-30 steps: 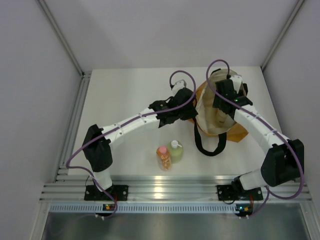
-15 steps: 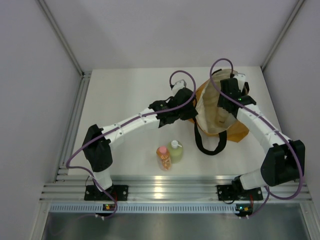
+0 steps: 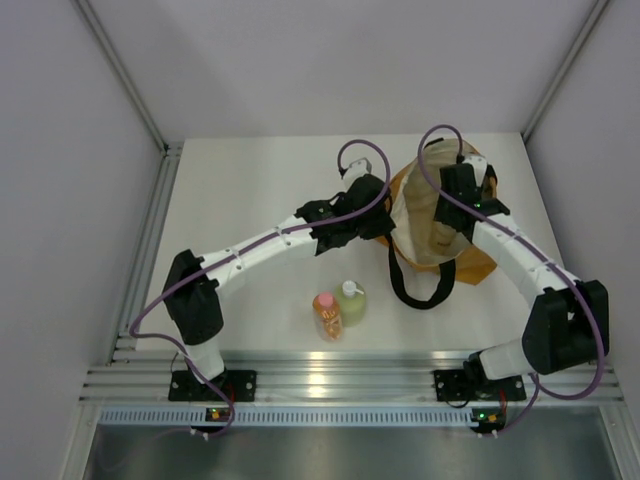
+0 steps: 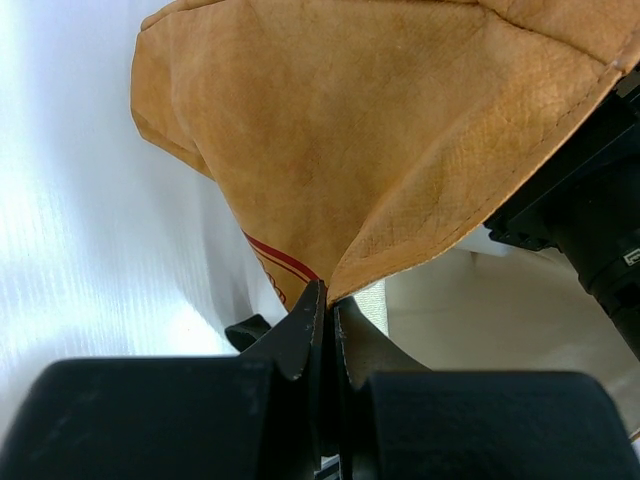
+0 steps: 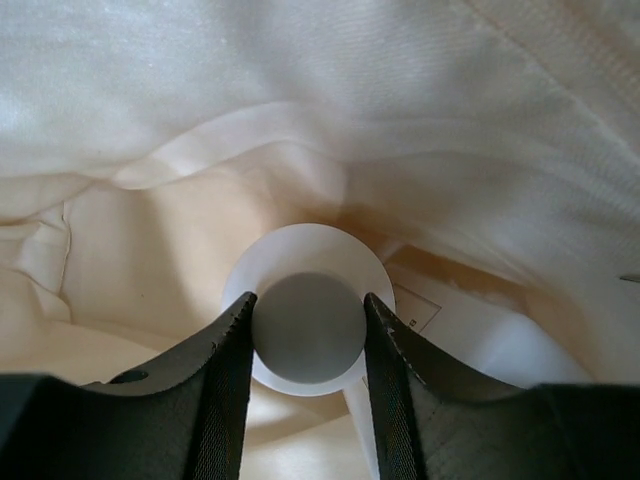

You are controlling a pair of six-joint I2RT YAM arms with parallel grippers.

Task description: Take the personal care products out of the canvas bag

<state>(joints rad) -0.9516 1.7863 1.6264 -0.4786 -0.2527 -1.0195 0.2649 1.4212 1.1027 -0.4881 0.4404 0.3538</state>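
Two products, the orange bottle (image 3: 326,315) and the yellow-green bottle (image 3: 351,300), already stand on the table (image 3: 250,200) at lower centre of the top view. The left gripper (image 4: 325,300) is clenched on the rim of the canvas bag (image 4: 380,150), and we judge this pinch is what holds the mouth open. Inside the bag, low in the right wrist view, the right gripper (image 5: 308,318) grasps a pale bottle (image 5: 300,250) by its round cap (image 5: 305,335), a finger pressed to each side. We should lift straight along the bottle's axis, slowly, so that the folded lining (image 5: 300,120) does not snag it.
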